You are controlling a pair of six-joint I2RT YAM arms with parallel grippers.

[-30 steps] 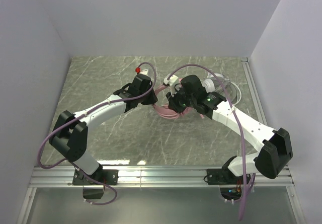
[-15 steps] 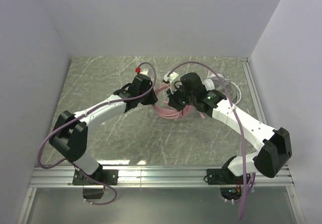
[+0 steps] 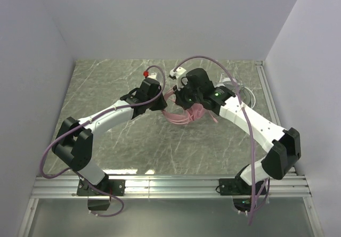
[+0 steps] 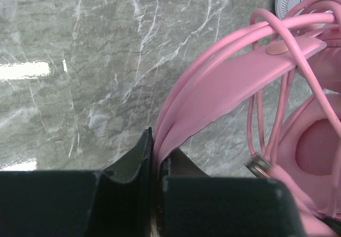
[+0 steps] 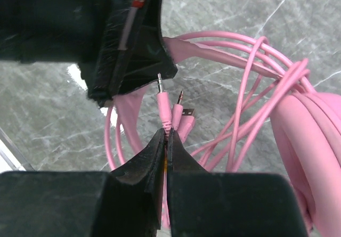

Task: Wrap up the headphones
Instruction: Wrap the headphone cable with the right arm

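Over the grey-green marbled tabletop, between white walls, the left gripper is pinching the pink headband; the right gripper is clamping the pink cord.

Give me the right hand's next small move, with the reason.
Probably carry the plugs over the headband for another turn: the right hand is shut on the pink cord just behind them, the left hand clamps the headband, and loops hang loose.

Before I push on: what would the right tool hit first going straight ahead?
Probably the left tool, just past the plugs that the right tool pinches; depth is unclear, so it may pass beneath.
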